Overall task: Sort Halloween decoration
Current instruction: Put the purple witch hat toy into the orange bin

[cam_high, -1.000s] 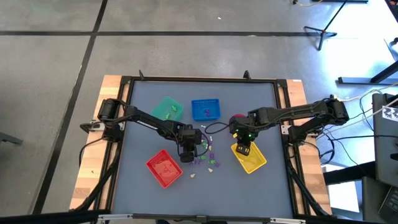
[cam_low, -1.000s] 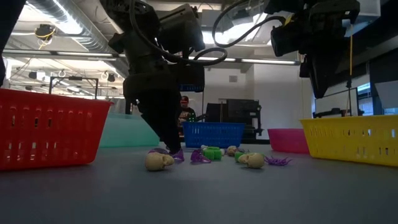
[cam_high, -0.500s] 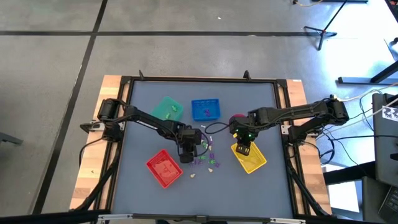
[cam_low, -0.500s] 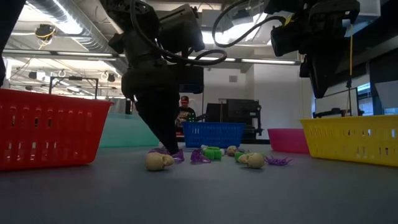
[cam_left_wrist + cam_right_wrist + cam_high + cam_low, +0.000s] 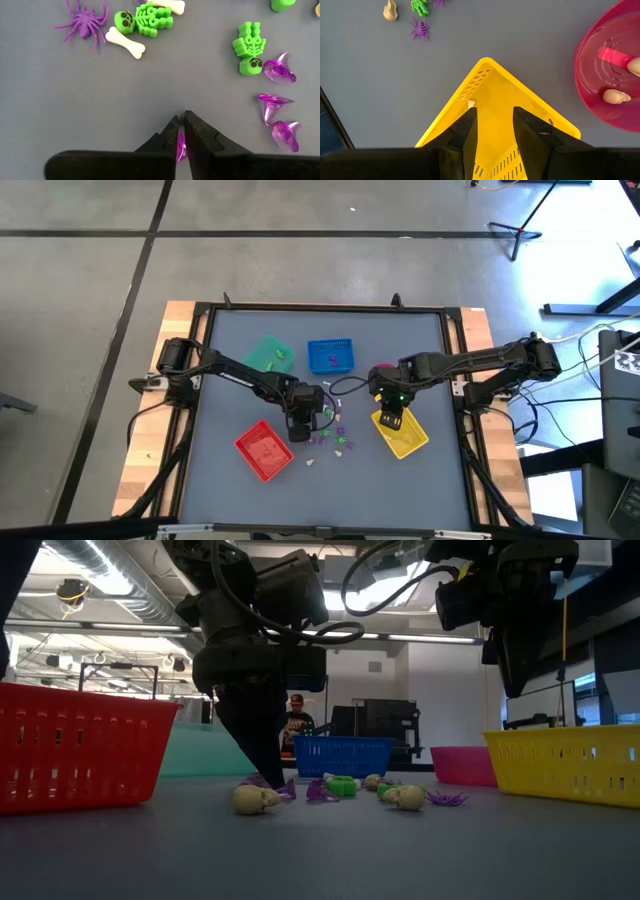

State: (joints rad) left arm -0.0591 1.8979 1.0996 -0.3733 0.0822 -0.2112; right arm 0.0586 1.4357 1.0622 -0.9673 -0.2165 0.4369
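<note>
The Halloween decoration lies loose on the grey table [image 5: 240, 395]: purple hats [image 5: 272, 105], green skeletons [image 5: 145, 17], a purple spider [image 5: 85, 22], a white bone [image 5: 125, 41] and pale skulls [image 5: 256, 799]. My left gripper [image 5: 303, 435] stands at the pile's left side, its tips down at the table [image 5: 275, 783], shut on one clear purple piece [image 5: 180, 145]. My right gripper [image 5: 390, 420] hangs open above the yellow tray [image 5: 495, 100], nothing between its fingers. My left gripper pinches a thin, clear purple piece [image 5: 180, 141] between its two fingers [image 5: 197, 137]. Only a sliver of it shows in the narrow gap. The fingers come from above, slanting down, with their tips at the table surface; which part of the piece they have is hidden by the fingers.
A red tray [image 5: 264, 450] stands near-left of the pile, with a green tray [image 5: 270, 355] and a blue tray [image 5: 331, 356] at the far side. A pink bowl [image 5: 610, 70] next to the yellow tray holds a skull [image 5: 612, 96]. A person shows in the room behind.
My left gripper has kept its place at the table and shut its fingers on the purple piece: in the low view the two fingers have drawn together to one point. My right gripper has kept still.
</note>
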